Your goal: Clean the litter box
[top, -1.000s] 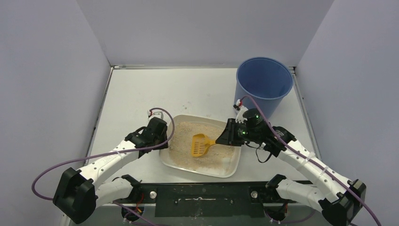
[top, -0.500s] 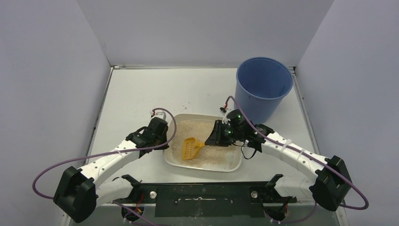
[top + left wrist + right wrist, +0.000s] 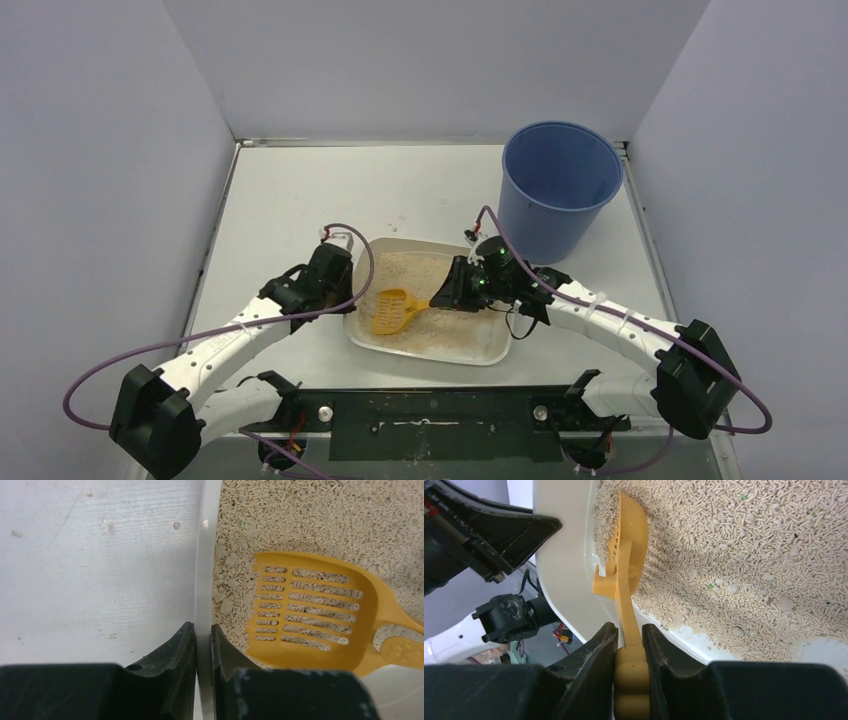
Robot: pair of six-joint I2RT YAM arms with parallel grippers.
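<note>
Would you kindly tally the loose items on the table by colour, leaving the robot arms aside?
Off-white: 1, the litter box
Orange: 1, the scoop
Blue: 1, the bucket
Total: 3

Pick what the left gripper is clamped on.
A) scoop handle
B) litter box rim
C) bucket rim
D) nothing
B: the left gripper pinches the litter box by its rim, while the right gripper holds the scoop.
</note>
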